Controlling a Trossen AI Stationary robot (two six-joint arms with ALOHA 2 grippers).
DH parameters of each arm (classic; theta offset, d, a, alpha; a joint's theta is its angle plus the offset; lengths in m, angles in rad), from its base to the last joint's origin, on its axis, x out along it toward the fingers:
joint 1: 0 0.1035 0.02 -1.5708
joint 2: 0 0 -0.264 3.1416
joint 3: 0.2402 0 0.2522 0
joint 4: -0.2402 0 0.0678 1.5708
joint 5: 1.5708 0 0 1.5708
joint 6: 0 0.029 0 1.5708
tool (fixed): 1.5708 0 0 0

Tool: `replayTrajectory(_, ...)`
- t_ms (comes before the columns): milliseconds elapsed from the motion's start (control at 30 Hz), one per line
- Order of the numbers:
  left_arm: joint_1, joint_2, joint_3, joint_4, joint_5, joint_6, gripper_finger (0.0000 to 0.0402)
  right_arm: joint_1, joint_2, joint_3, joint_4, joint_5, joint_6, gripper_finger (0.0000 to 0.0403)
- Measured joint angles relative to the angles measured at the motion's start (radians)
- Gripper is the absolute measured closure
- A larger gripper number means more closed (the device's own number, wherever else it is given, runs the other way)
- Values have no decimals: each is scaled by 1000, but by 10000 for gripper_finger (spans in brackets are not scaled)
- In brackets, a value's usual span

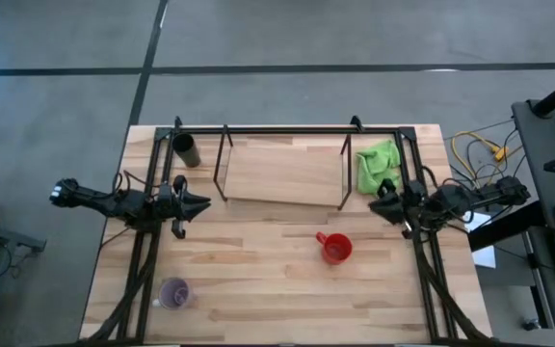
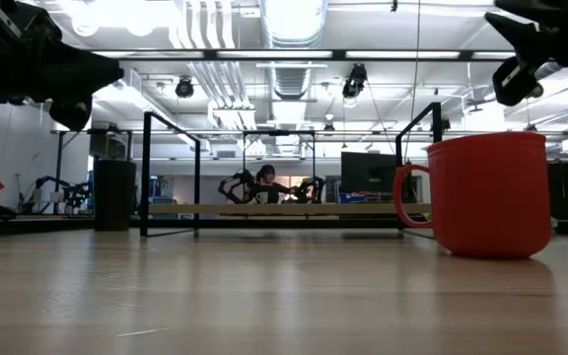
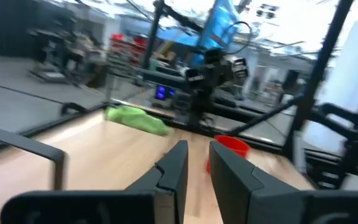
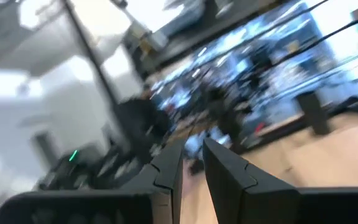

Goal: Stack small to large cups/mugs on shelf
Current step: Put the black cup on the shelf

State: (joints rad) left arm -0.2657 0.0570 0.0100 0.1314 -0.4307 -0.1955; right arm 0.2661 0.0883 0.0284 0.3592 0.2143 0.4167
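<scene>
The red mug [image 1: 335, 248] stands upright on the table right of centre; in the low view [image 2: 486, 194] its handle [image 2: 407, 197] points left. The black tumbler [image 1: 184, 149] stands at the far left, just left of the shelf [image 1: 282, 169], a wooden board in thin black rods. The pale purple cup [image 1: 173, 293] stands near the front left. My left gripper [image 1: 205, 203] hovers left of the shelf's near corner, slightly open and empty. My right gripper [image 1: 374, 204] hovers right of the shelf, slightly open and empty. Their fingers show in the wrist views [image 3: 197, 149] [image 4: 192, 146].
A bright green cloth [image 1: 379, 164] lies at the far right, beside the shelf's right end. The table's black frame [image 1: 287, 128] runs along the far edge and both sides. Bare wood [image 1: 258, 270] lies between the mug and the purple cup.
</scene>
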Motion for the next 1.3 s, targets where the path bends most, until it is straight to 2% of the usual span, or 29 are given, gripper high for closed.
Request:
replayTrajectory(100,0,0,0,69,-21,-7,349,0,0,0,34,124,2,344)
replayTrajectory(200,0,0,0,127,-16,-57,349,0,0,0,41,193,3,344)
replayTrajectory(267,0,0,0,181,-17,-84,349,0,0,0,41,205,3,344)
replayTrajectory(467,0,-2,6,402,-100,71,349,0,0,0,42,207,-1,344)
replayTrajectory(567,0,0,62,381,-106,130,349,0,0,0,42,207,-15,344)
replayTrajectory(800,0,45,299,27,-128,123,349,0,0,0,74,234,-31,344)
replayTrajectory(1000,0,179,576,-193,-180,123,349,0,0,0,193,242,-64,344)
replayTrajectory(1100,1,267,723,-404,-210,109,349,0,0,8,209,242,-129,344)
replayTrajectory(1300,1,472,999,-883,-225,-42,349,0,0,59,204,233,-234,344)
